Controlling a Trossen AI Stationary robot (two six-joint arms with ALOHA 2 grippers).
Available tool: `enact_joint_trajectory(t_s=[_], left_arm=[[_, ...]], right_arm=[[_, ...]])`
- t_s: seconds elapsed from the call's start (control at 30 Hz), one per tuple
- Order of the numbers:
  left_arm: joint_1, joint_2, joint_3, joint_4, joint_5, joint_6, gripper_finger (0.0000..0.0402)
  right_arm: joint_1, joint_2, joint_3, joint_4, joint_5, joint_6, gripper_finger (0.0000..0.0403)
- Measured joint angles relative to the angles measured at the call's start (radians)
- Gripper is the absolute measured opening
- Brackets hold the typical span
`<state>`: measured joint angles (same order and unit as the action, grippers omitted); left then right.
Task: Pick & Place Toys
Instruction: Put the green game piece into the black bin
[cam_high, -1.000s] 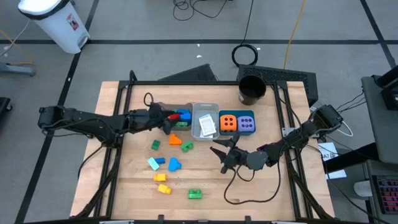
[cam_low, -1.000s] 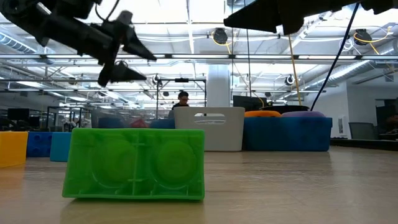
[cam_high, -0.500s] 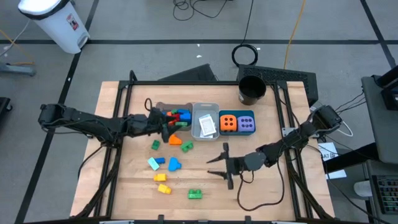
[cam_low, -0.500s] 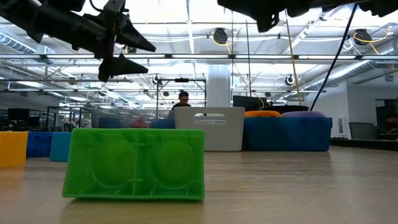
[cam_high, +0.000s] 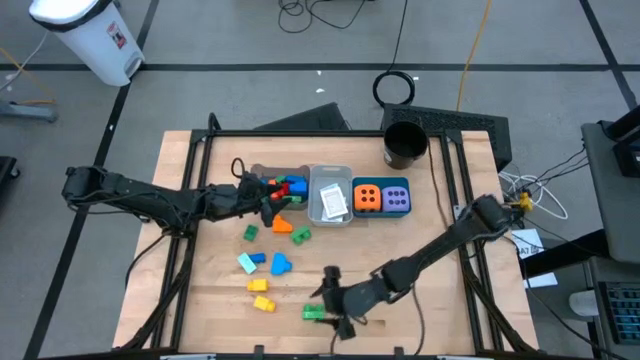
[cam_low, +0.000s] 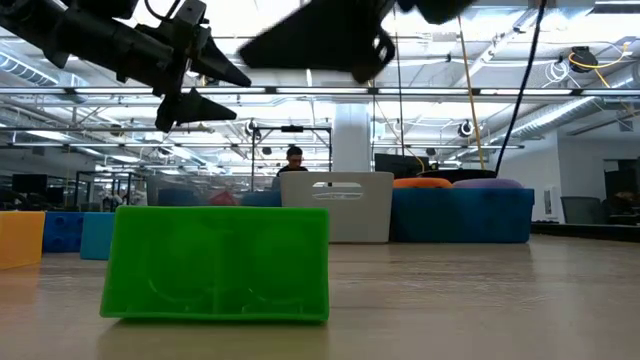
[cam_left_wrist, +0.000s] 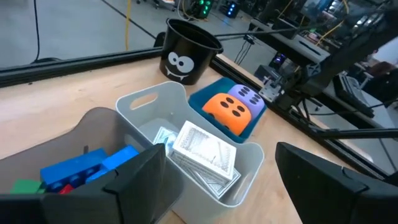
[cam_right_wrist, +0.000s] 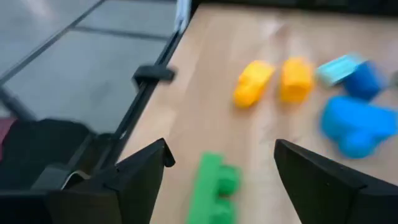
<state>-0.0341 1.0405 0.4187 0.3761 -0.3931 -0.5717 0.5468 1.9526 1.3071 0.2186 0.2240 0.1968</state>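
The right gripper (cam_high: 334, 306) partly hides the green brick (cam_high: 313, 313) from above, while the left wrist view cuts off the blue bricks (cam_left_wrist: 87, 165) in the grey bin (cam_left_wrist: 56, 140).

Bright even overhead light, soft faint shadows on the wooden table (cam_high: 420, 215), ceiling lamps glaring behind the sharp green brick (cam_low: 215, 262), right wrist view motion-blurred, yellow bricks (cam_right_wrist: 273, 81) smeared.
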Motion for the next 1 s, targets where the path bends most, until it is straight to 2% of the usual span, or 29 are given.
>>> enact_joint_trajectory(t_s=[0.13, 0.27, 0.47, 0.63, 1.0], left_arm=[[-0.001, 0.000, 0.000, 0.001, 0.000, -0.046, 0.0312], [-0.001, 0.000, 0.000, 0.001, 0.001, -0.099, 0.0312], [-0.001, 0.000, 0.000, 0.001, 0.001, -0.124, 0.0313], [-0.001, 0.000, 0.000, 0.002, 0.003, -0.139, 0.0312], [-0.002, 0.000, 0.000, 0.003, 0.054, -0.179, 0.0312]], right_arm=[[0.000, 0.105, 0.056, -0.022, -0.077, 0.024, 0.0294], [-0.004, 0.151, 0.058, -0.023, -0.126, 0.063, 0.0284], [-0.014, 0.196, 0.060, -0.029, -0.064, 0.076, 0.0266], [-0.023, 0.222, 0.059, -0.007, -0.065, 0.118, 0.0243], [-0.022, 0.222, 0.059, 0.021, -0.009, 0.161, 0.0168]])
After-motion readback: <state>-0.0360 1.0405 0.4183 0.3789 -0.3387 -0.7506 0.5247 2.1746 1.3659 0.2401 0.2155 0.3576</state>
